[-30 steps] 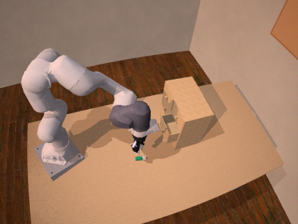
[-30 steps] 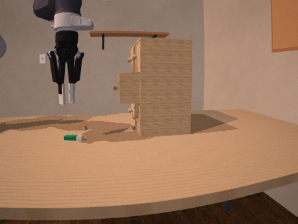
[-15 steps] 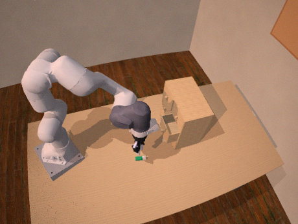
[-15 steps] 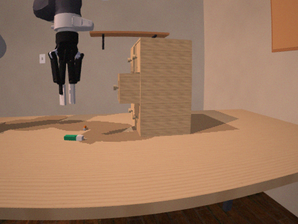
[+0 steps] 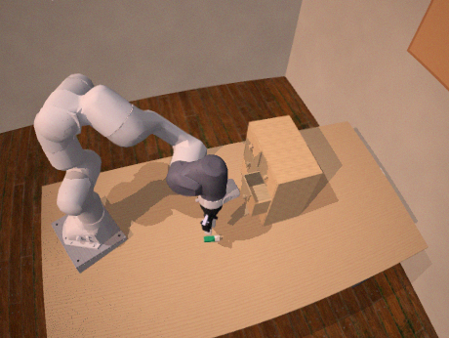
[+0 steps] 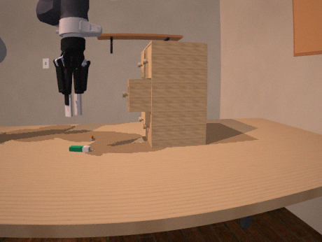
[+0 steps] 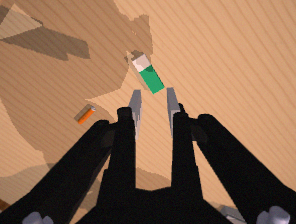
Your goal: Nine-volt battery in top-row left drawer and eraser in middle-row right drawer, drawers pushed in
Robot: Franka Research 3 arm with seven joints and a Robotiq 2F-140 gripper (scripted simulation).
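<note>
The eraser (image 5: 213, 238), green with a white end, lies flat on the table in front of the chest; it also shows in the exterior view (image 6: 80, 148) and the wrist view (image 7: 148, 76). My gripper (image 5: 207, 227) (image 6: 73, 110) points straight down and hangs well above the table. Its fingers stand narrowly apart with nothing between them, and the eraser lies just beyond the fingertips. The small wooden chest (image 5: 280, 166) stands upright, with its right drawer of the middle row (image 5: 256, 188) pulled out (image 6: 139, 95). I see no nine-volt battery.
A small orange object (image 7: 85, 115) (image 6: 92, 138) lies on the table near the eraser, closer to the chest. A top-row drawer front (image 6: 145, 59) seems to stand slightly proud. The robot base (image 5: 88, 239) is at the table's left. A wall shelf (image 6: 140, 36) hangs behind.
</note>
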